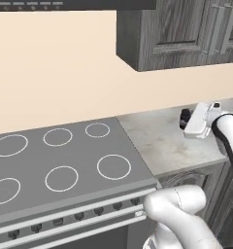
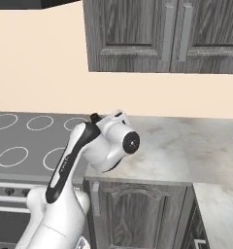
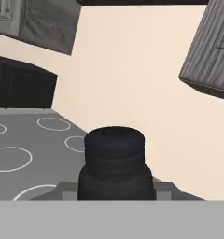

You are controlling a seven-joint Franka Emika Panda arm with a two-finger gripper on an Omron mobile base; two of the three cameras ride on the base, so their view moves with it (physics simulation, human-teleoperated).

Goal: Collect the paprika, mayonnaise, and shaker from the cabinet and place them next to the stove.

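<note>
The fingers [image 3: 116, 196] are seen clenched on the shaker [image 3: 115, 163], a small black tapered piece held upright between them, its ridged top showing in the hand view. In the left base view the shaker [image 1: 185, 118] is seen as a dark shape at the front of the white hand, raised above the pale marbled surface [image 1: 162, 146]; whether it touches that surface cannot be told. In the right base view it [image 2: 94, 117] is glimpsed as a small black knob just behind the arm's wrist, near the line where stove and surface meet. The stove [image 1: 65, 165], flat and grey with white ring burners and a row of dark front knobs, is found just to the left of the held shaker. Dark grey panelled wall units [image 2: 152, 34] with bar handles are hung above the surface, against a cream wall [image 1: 55, 63]. At the far side of the stove, a black boxy shape [image 3: 23, 88] is made out in the hand view
</note>
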